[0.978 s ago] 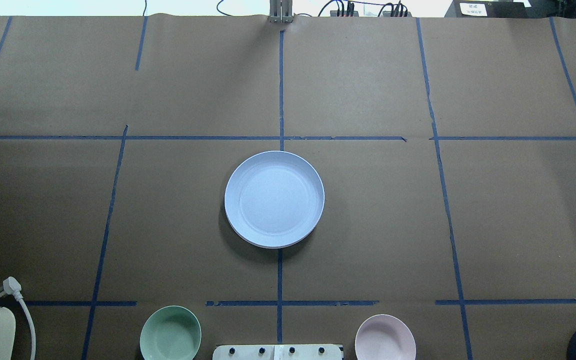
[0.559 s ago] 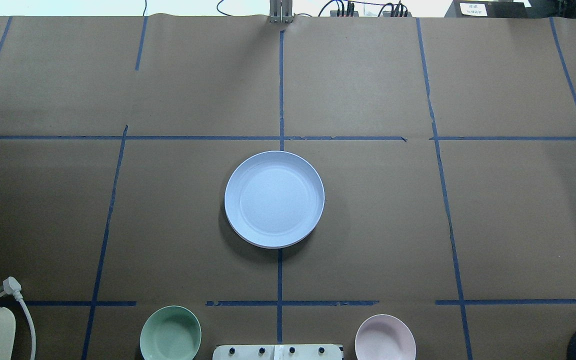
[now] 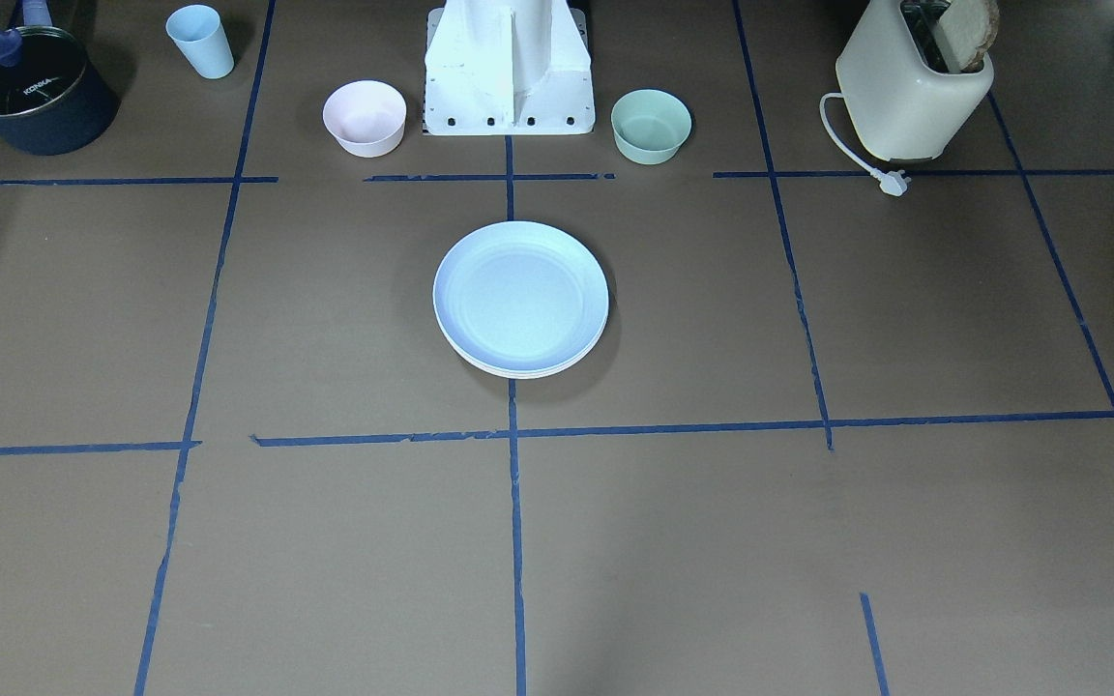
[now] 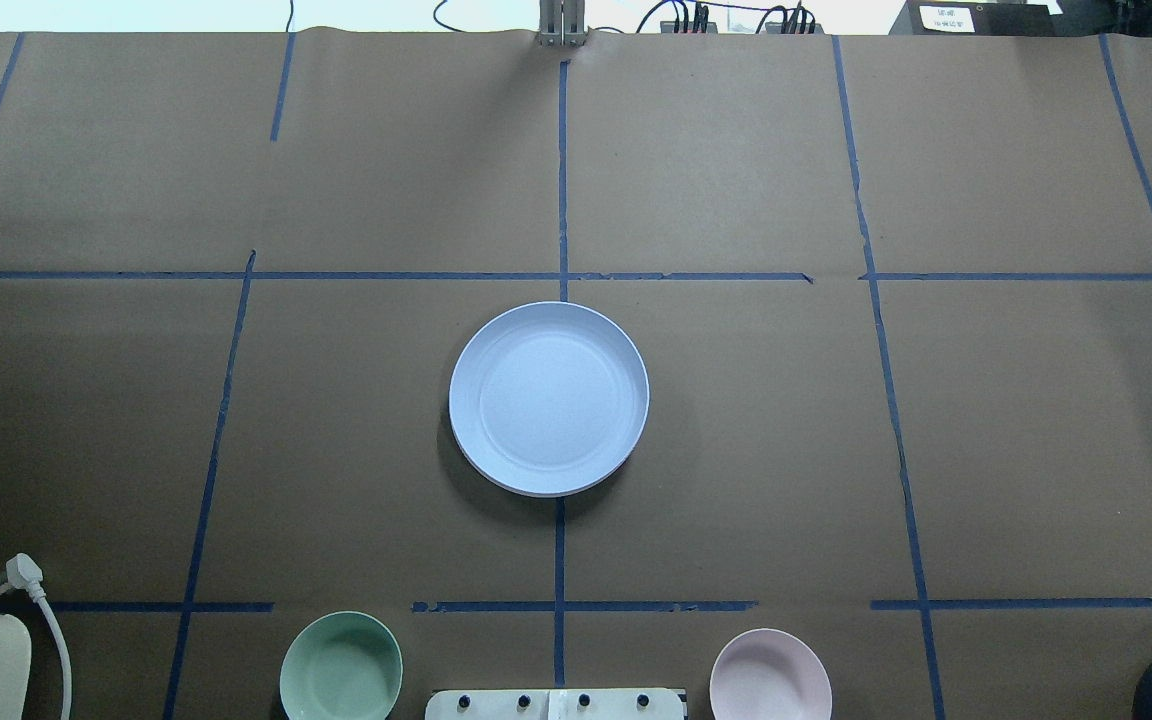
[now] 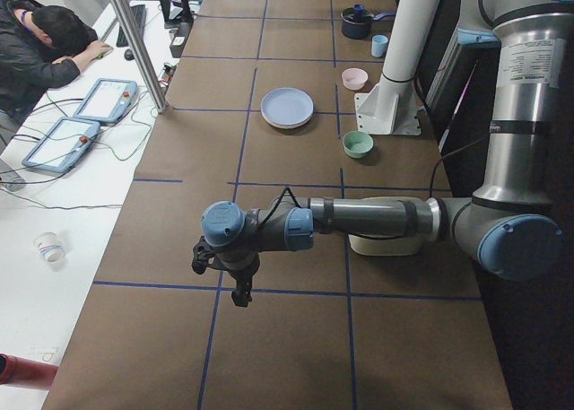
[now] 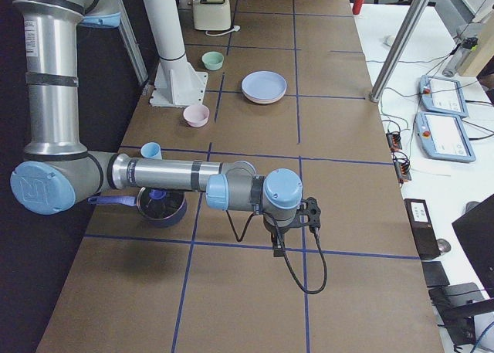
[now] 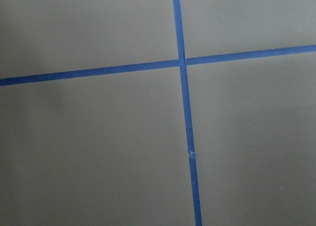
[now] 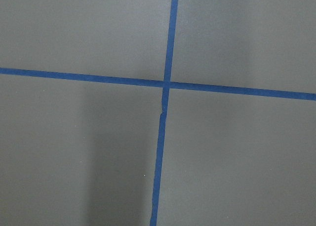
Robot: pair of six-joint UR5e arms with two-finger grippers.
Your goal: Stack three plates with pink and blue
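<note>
A pale blue plate (image 4: pixel 548 397) lies on top of a stack at the table's middle; it also shows in the front view (image 3: pixel 520 295). A cream-white rim (image 3: pixel 528 372) of a plate beneath it peeks out at the stack's edge. No pink plate shows clearly. My left gripper (image 5: pixel 239 292) hangs over the table's left end, far from the stack, and shows only in the exterior left view. My right gripper (image 6: pixel 279 247) hangs over the right end and shows only in the exterior right view. Both are open. Both wrist views show only brown paper and blue tape.
A small green bowl (image 4: pixel 341 667) and a small pink bowl (image 4: pixel 770 675) flank the robot base (image 3: pixel 509 68). A toaster (image 3: pixel 910 87), a dark pot (image 3: pixel 30 92) and a blue cup (image 3: pixel 200 41) stand along the robot's side. An operator (image 5: pixel 36 42) sits beyond the far edge.
</note>
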